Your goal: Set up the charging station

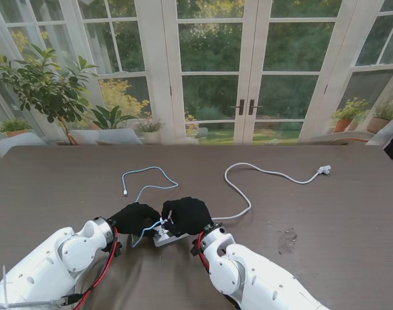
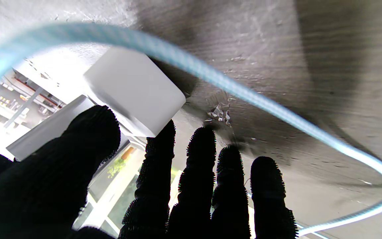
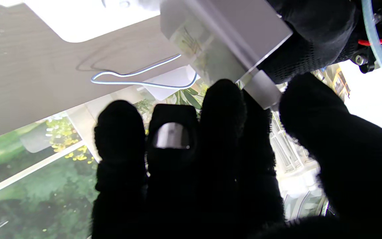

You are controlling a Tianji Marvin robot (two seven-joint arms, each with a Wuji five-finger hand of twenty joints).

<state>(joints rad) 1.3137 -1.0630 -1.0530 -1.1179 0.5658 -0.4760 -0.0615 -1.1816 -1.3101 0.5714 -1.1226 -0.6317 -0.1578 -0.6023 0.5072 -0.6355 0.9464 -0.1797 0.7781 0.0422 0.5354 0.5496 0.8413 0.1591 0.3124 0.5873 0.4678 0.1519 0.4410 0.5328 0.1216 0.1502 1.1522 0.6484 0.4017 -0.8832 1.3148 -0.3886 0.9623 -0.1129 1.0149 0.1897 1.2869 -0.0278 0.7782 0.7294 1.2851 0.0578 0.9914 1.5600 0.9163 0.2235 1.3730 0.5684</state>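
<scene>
**Two black hands meet over a white power strip**

A dark brown table (image 1: 351, 213) fills the view from the stand. On its left side lies a thin light blue cable (image 1: 146, 179). It loops on the far side of the hands, and one end rests on the table at the left. The other end passes behind the left hand and comes up to the right hand's fingertips.

The left hand (image 1: 133, 218) wears a black glove. It sits near the robot, just left of the middle. In the left wrist view, its thumb and one fingertip (image 2: 159, 146) touch a small white charger block (image 2: 134, 91). The blue cable curves past the block. The hand is about half open at the block, with the other fingers spread.

Between the hands, near the robot, lies a white power strip (image 1: 168, 238). Both hands are on top of it, so most of it is hidden.

The right hand (image 1: 186, 215) also wears a black glove and touches the left hand. In the right wrist view, its thumb and fingers are bent close around the end of a white block. It is hard to tell whether they grip it.

A white cord (image 1: 248, 187) runs from the strip far to the right. It ends in a white plug (image 1: 324, 170) lying flat on the table.
</scene>
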